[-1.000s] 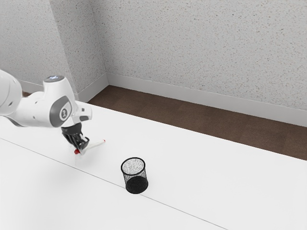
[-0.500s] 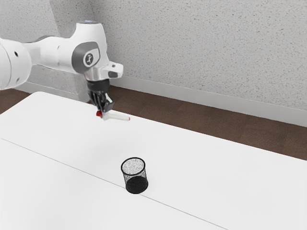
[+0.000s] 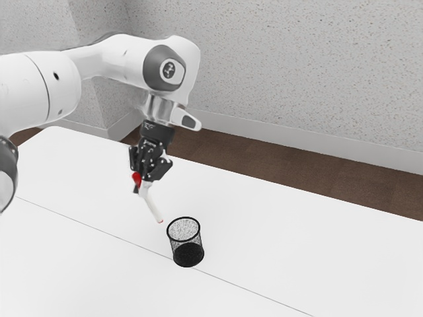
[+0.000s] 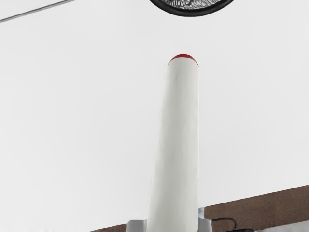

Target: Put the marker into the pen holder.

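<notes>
Claw (image 3: 143,187) pinches the marker (image 3: 153,206) near its red cap (image 3: 137,178), with pads (image 4: 136,225) on both sides in the wrist view. Main risk: rim strike. The marker slants and its free end looks short of the holder (image 3: 188,254), so dropping straight down from here would likely miss the opening or catch the rim. A push there could tip or slide the holder, which looks light. Second risk: the grip is at one end, so any knock gets leverage and could swivel the marker in the pads. Third: early release, marker lands on the bench (image 3: 284,244). Probably wants more travel toward the holder and a steeper marker before lowering. Position: marker is off the bench, body sticking out below the claw and angled toward the holder, far tip near the rim but outside it, cap end up beside the claw.
</notes>
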Controlling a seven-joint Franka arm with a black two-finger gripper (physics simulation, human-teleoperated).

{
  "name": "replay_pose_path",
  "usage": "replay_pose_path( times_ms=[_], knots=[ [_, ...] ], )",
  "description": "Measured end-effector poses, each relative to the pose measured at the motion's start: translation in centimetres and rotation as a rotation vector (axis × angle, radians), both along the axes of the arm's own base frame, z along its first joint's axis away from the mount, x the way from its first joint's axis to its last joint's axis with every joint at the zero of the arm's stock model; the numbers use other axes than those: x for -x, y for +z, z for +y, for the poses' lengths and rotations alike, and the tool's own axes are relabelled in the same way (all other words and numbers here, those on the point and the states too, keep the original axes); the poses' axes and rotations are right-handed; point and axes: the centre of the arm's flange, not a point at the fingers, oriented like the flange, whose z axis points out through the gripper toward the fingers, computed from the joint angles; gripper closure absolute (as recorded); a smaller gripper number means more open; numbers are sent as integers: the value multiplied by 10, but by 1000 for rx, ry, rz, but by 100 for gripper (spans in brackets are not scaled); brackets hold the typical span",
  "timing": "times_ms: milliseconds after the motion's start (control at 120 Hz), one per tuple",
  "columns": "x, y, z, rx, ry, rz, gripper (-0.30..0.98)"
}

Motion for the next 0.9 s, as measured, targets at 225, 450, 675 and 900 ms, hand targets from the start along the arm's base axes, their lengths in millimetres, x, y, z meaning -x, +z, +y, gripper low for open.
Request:
replay_pose_path(
  times_ms=[225,450,675,900],
  knots=[
    [-16,-21,-27,-48,1,78,77],
    [-33,-29,-35,-54,18,71,77],
    [-50,-42,-24,-58,59,21,77],
    [-60,-66,-31,-53,71,-3,76]
  ],
)
